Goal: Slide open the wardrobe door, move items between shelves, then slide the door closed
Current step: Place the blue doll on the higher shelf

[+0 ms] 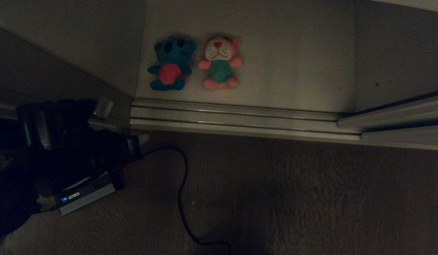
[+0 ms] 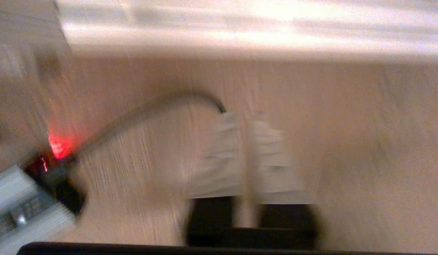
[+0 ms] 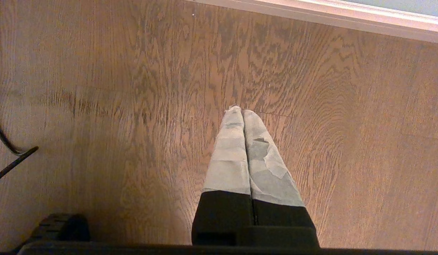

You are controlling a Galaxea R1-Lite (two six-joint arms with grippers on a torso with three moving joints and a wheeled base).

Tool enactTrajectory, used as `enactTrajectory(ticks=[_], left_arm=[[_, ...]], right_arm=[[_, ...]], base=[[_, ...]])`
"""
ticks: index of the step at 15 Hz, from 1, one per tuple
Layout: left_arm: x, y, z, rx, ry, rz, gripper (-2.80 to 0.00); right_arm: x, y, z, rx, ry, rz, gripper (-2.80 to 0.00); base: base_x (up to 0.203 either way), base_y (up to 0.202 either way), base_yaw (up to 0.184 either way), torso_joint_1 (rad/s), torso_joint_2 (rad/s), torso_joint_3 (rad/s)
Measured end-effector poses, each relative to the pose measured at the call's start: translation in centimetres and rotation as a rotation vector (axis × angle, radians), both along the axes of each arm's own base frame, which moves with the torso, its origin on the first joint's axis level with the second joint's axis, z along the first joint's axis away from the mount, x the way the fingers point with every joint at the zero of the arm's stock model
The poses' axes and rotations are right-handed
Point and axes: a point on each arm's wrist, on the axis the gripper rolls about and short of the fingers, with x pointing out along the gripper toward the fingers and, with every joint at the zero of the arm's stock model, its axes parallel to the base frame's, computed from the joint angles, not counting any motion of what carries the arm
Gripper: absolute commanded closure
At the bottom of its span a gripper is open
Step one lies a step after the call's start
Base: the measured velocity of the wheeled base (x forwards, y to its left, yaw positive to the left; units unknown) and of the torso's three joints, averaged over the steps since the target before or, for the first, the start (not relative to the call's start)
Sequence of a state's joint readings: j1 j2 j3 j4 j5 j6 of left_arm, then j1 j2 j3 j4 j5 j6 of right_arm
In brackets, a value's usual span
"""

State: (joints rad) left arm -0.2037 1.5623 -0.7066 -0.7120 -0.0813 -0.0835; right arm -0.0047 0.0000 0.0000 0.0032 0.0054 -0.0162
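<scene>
The largest piece you deal with is the sliding wardrobe door (image 1: 399, 53), which I take to be the pale panel standing in the floor track (image 1: 233, 117) at the right end of the shelf (image 1: 297, 63). Judge it stiff, heavy and smooth-faced, so push on its upright edge strip instead of pinching the flat face. The shelf itself lies uncovered where the toys sit, a plain hard board that should let soft things slide. Both toys are near its front left corner, just behind the track. The blue plush toy (image 1: 172, 63) is nearer the left edge and the pink plush toy (image 1: 220, 63) is just beside it on the right, the two close but apart. Expect them to be light, soft and squashy, not fragile. Take each across the belly, where the stuffing is thickest. The left tool (image 2: 245, 122) hangs over the wooden floor (image 3: 134, 88) near a black cable (image 1: 183, 184), its fingers narrowly parted and holding nothing. The right tool (image 3: 242, 110) points at the floor, pressed shut and empty. A grey power brick (image 1: 86, 193) carries a small label too small to read. No other writing shows.
</scene>
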Motion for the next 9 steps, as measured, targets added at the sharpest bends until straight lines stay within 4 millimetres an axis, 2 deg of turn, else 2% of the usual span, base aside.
enactTrajectory(ticks=[5, 9], left_arm=[[5.1, -1.5, 0.8, -0.056, -0.141, 0.070, -2.80], [8.6, -2.3, 2.6, -0.099, -0.314, 0.092, -2.80]], right_arm=[[0.0, 0.0, 0.0, 0.000, 0.000, 0.000, 0.00], [0.0, 0.0, 0.0, 0.000, 0.000, 0.000, 0.00]], base=[[0.000, 0.000, 0.000, 0.000, 0.00, 0.000], [0.000, 0.000, 0.000, 0.000, 0.00, 0.000]])
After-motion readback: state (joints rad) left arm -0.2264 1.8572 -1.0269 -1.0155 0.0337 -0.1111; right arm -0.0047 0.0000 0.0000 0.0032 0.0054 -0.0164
